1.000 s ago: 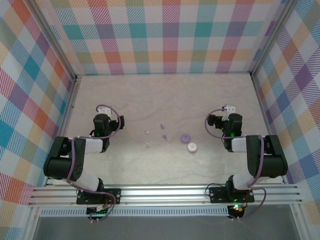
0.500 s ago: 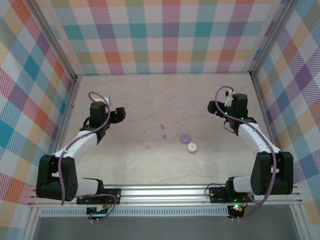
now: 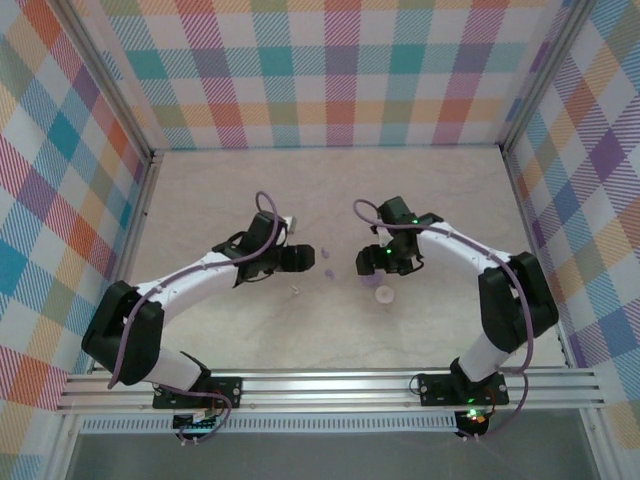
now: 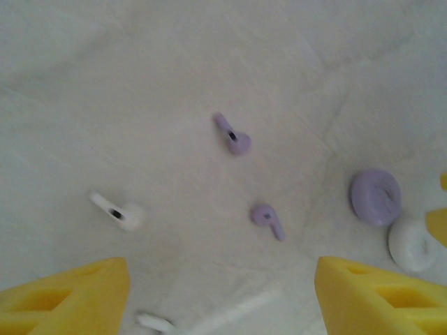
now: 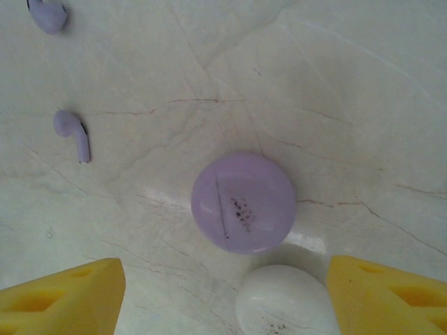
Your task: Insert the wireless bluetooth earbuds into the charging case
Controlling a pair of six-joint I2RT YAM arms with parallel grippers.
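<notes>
Two pale purple earbuds (image 4: pixel 232 136) (image 4: pixel 267 220) and two white earbuds (image 4: pixel 119 211) (image 4: pixel 155 322) lie loose on the table. My left gripper (image 4: pixel 223 300) hangs open above them, its yellow fingers (image 4: pixel 70 293) wide apart with nothing between. In the top view the left gripper (image 3: pixel 300 258) is just left of a purple earbud (image 3: pixel 323 253). A round purple charging case (image 5: pixel 243 202) and a white one (image 5: pixel 286 303) lie closed, side by side. My right gripper (image 5: pixel 227 300) is open above them, and in the top view the right gripper (image 3: pixel 372 262) partly covers the purple case.
The pale marbled table (image 3: pixel 330 190) is walled by checked panels on three sides. The two grippers face each other closely over the middle. A white earbud (image 3: pixel 295 291) and the white case (image 3: pixel 384 294) lie just in front of them.
Both arms have swung in from the table's sides to the middle, over the earbuds and cases. The earbuds and cases have not moved.
</notes>
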